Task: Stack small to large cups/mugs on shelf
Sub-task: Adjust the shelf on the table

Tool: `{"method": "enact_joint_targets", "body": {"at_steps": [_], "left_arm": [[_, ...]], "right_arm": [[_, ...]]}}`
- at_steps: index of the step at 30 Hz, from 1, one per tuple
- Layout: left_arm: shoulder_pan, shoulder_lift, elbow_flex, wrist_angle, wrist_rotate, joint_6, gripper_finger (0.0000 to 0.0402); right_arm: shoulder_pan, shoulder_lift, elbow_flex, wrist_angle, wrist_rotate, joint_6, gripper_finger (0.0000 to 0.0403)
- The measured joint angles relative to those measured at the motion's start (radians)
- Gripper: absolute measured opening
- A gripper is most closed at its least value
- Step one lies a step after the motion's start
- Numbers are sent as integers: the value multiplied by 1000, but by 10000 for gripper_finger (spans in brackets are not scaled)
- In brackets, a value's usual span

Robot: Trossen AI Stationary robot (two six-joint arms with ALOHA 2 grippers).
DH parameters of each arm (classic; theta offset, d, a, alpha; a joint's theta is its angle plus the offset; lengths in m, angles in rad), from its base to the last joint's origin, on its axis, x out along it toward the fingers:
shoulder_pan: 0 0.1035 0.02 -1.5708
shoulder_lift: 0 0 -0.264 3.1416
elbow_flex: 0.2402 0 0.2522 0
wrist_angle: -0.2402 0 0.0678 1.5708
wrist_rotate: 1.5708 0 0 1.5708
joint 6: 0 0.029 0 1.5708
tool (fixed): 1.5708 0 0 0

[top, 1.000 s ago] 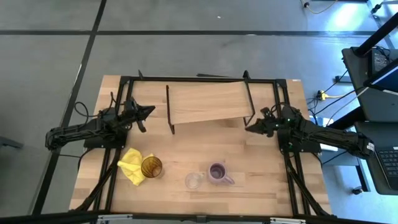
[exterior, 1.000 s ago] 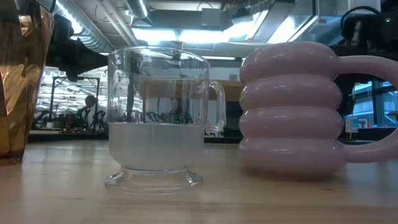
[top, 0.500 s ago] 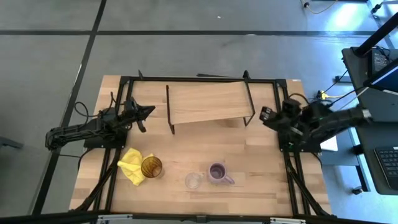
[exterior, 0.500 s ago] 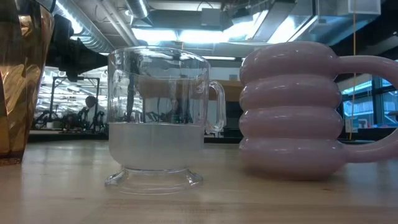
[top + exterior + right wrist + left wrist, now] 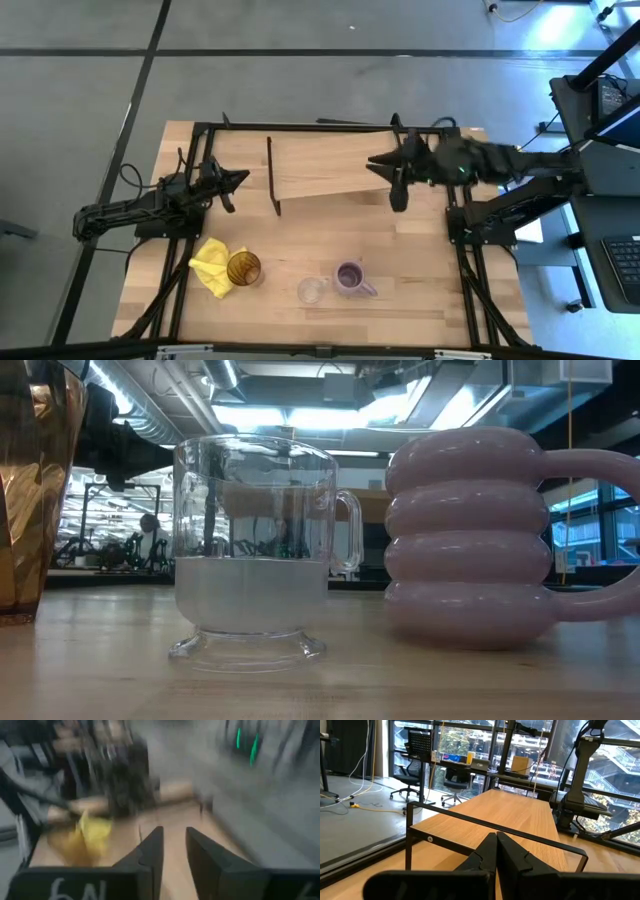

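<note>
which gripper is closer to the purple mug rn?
Right. The right gripper is over the shelf's right end, behind the purple mug. The left gripper waits beside the shelf's left end, farther off.

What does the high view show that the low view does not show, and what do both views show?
Only the high view shows the yellow cloth and the right gripper over the shelf's right end. Only the low view shows the room's ceiling lights and the purple mug's stacked rings. Both show the shelf, the left gripper beside its left end, the clear glass cup, the purple mug, the amber tumbler and the table.
</note>
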Motion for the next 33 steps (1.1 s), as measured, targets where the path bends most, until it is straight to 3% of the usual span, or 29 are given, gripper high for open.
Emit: {"method": "enact_joint_targets", "body": {"at_steps": [4,13,19,27,33], "left_arm": [[0,0,0,0,0,0,0],[0,0,0,0,0,0,0],[0,0,0,0,0,0,0],[0,0,0,0,0,0,0],[0,0,0,0,0,0,0]], "right_arm": [[-46,28,8,-217,-188,247,83],[4,28,-218,-430,-209,480,83],[37,25,-317,-205,-329,516,83],[21,103,-397,-67,-329,560,83],[-11,254,-358,289,-407,507,83]]}}
